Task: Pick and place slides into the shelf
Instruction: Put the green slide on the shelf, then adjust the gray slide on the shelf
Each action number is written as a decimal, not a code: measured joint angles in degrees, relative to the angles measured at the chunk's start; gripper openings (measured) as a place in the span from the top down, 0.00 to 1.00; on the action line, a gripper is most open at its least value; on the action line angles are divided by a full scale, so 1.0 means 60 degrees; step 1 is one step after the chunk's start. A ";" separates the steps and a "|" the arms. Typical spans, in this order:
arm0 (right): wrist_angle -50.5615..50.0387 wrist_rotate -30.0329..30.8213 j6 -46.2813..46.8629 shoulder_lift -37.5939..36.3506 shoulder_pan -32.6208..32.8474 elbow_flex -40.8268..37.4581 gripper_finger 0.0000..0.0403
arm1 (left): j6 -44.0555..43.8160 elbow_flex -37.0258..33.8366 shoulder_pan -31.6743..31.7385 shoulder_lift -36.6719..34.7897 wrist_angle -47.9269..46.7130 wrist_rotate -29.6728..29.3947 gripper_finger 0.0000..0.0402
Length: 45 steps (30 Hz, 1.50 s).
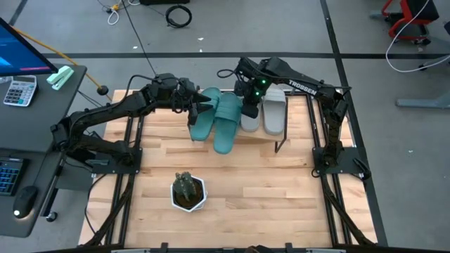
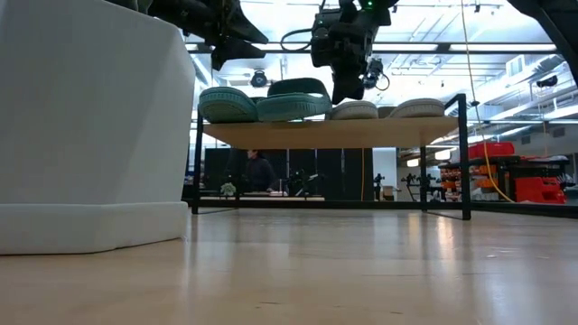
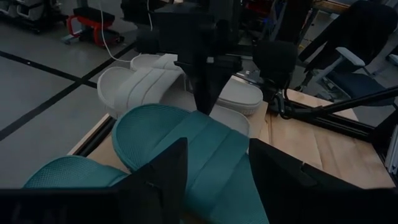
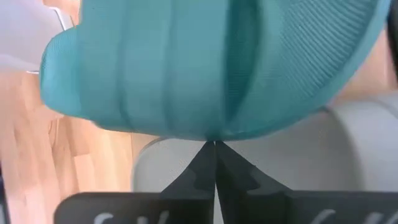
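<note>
All of the slides lie on the shelf [image 2: 361, 133] at the table's far side. The two teal slides [image 1: 202, 119] [image 1: 226, 123] are on its left, the two grey-white ones [image 1: 251, 119] [image 1: 274, 109] on its right. The inner teal slide [image 2: 293, 97] lies tilted, its edge resting on the neighbouring grey slide [image 4: 348, 149]. My right gripper [image 1: 250, 105] points down, shut, at that overlap. My left gripper [image 1: 204, 107] hovers open above the teal slides [image 3: 186, 143], well clear of them in the low view [image 2: 230, 45]. My right gripper comes from above, pointing down, with its fingers shut. The fingertips [image 4: 214, 149] meet the side edge of the inner teal slide [image 4: 211, 134], where it overlaps the grey slide. The teal slide rests tilted on the shelf and on the grey slide.
A small potted plant in a white pot [image 1: 188, 191] stands near the table's near edge and fills the left of the low view [image 2: 90, 126]. The shelf's thin black legs [image 2: 465, 162] stand on the tabletop [image 1: 267, 190]. A desk with a calculator [image 1: 20, 90] is beyond the left edge.
</note>
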 joint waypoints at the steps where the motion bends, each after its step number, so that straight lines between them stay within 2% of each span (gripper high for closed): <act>1: -0.0113 -0.0014 -0.0005 0.0000 -0.0007 0.0000 0.96 | 0.0000 0.0000 0.0000 0.0000 0.0000 0.0000 0.56; 16: -0.0434 0.0579 -0.0280 -0.0046 -0.0039 0.0000 0.87 | 0.0007 0.0000 0.0000 0.0004 -0.0002 -0.0004 0.57; 28: -0.0485 0.0707 -0.0286 -0.1259 -0.0142 0.0000 0.85 | 0.0011 0.0000 0.0000 0.0004 -0.0014 0.0000 0.55; 36: 0.0745 0.0082 -0.0050 -0.1593 -0.0147 0.0000 0.85 | 0.0327 0.0000 -0.0080 0.0004 -0.0025 0.0000 0.53; 40: 0.1651 0.0407 0.0006 -0.1419 -0.0131 0.0000 0.85 | 0.0259 0.0000 -0.0076 0.0004 -0.0064 0.0000 0.53; 45: 0.1503 0.0819 0.0116 -0.1293 -0.0325 0.0000 0.85 | -0.0047 0.0000 -0.0076 0.0004 -0.0094 0.0000 0.55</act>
